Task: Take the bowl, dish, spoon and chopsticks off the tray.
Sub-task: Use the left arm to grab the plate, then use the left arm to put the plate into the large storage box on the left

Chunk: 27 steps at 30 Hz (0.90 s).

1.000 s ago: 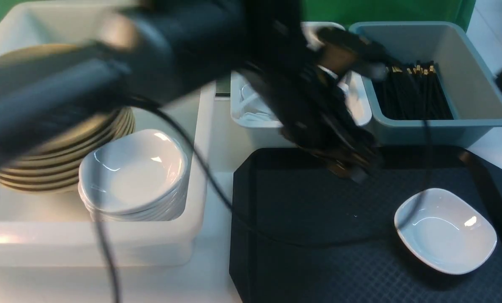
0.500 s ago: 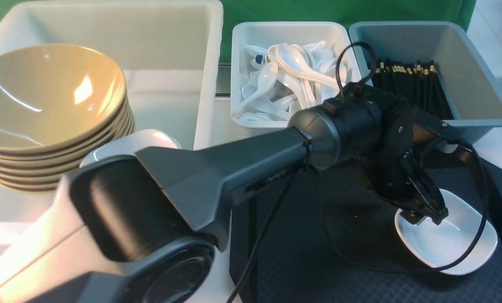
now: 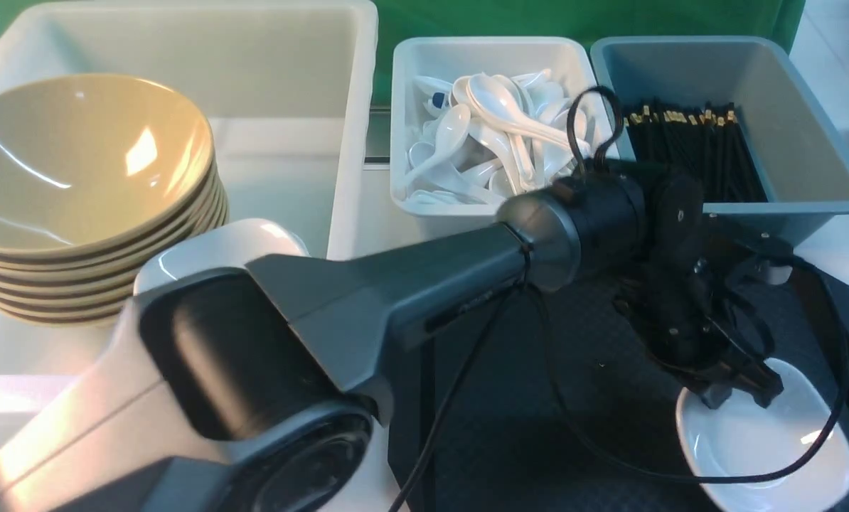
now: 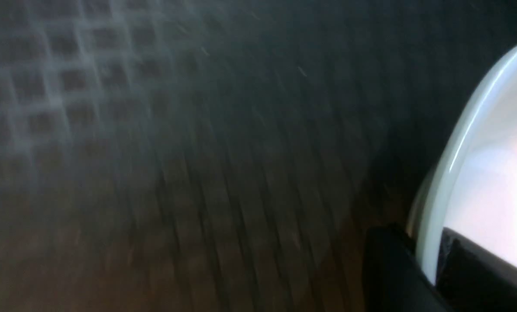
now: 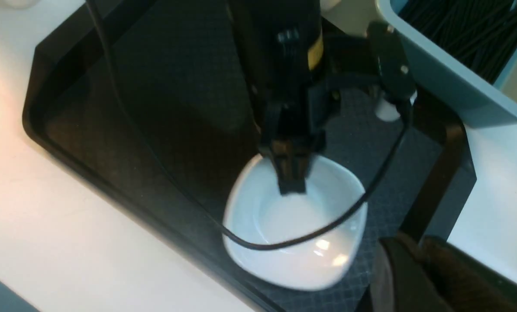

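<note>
Left pincer: clamped on the dish. Its arm reaches across from the robot's left; jaws grip the rim on the dish's far side, one finger outside the rim, the other inside the hollow (left wrist view shows the white rim wedged between them). The rest of the dish extends from the pincer toward the robot, and an arm cable loops across it.

Dish sits on the right part of the tray, directly below the pincer; cannot tell whether its base touches the tray or is just clear of it. Bare diamond-textured tray surface lies left of the pincer.

Right pincer: seen only at the edge of its own wrist view. Fingers lie close together with nothing between them; it hangs apart from the dish, above the tray's right rim.

Beyond the left pincer: a blue-grey bin of chopsticks, just past the tray's far rim. Left of it is a white tub of spoons.

Well to the pincer's left: bowls stacked in a large basin, with a second pile of white dishes partly hidden by the arm. Tabletop is white.
</note>
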{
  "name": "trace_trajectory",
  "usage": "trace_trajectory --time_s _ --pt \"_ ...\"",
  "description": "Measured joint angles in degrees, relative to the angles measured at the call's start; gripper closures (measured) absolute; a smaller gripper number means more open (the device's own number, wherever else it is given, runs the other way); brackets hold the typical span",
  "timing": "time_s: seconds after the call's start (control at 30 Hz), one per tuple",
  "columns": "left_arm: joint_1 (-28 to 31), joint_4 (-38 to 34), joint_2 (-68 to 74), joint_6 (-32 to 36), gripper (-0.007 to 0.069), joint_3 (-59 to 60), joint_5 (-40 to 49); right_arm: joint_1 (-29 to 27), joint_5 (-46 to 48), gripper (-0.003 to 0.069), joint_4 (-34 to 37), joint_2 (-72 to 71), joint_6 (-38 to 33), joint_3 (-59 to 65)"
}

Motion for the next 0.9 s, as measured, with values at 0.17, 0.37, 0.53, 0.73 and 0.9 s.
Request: trace_trajectory --time_s 0.17,0.37,0.53,0.73,0.9 --pt "4.35 5.10 -11.68 1.18 0.0622 0.26 7.56 0.00 0.12 0.0561 1.11 2.48 -2.39 -0.72" --pt "12.04 11.00 -30.55 -0.03 0.0623 4.17 12.47 0.31 -2.20 0.0561 16.60 13.60 -13.18 -8.34" --pt "19.56 13.40 -41.19 -2.48 0.0623 18.67 12.69 4.99 -6.20 0.0561 21.96 20.03 -18.01 -13.42" --pt "33.91 13.99 -56.98 -4.10 0.0623 42.15 2.87 12.39 -10.76 0.0561 23.04 25.73 -20.52 -16.31" --pt "44.28 12.27 -63.67 -4.10 0.0623 53.66 -4.43 13.90 -11.22 0.0561 22.97 30.11 -21.12 -16.48"
